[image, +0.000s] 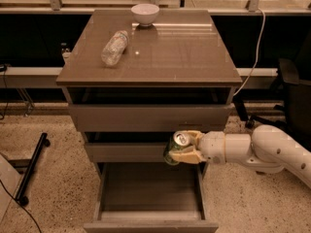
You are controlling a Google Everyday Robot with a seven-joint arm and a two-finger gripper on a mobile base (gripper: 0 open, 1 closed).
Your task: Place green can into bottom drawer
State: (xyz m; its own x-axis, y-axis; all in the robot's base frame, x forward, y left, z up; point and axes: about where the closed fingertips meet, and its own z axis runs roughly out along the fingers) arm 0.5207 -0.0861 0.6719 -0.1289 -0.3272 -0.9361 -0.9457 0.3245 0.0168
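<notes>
One pincer (183, 147), reaching in from the right, is clamped around the green can (173, 152), holding it tilted before the middle drawer (126, 152), above the open bottom drawer (146, 191). On the counter (170, 52), a clear plastic bottle (114, 47) lies sideways; a white bowl (145, 13) stands behind.

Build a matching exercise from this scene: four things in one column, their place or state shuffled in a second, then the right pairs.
1. mottled green drink can
2. clear plastic bottle
3. small white bowl
4. grey-brown bottom drawer

A. lying on its side on the cabinet top
B. pulled open
C. held in the gripper, in front of the middle drawer
D. upright at the cabinet top's back edge

Pairs: 1-C, 2-A, 3-D, 4-B
</notes>
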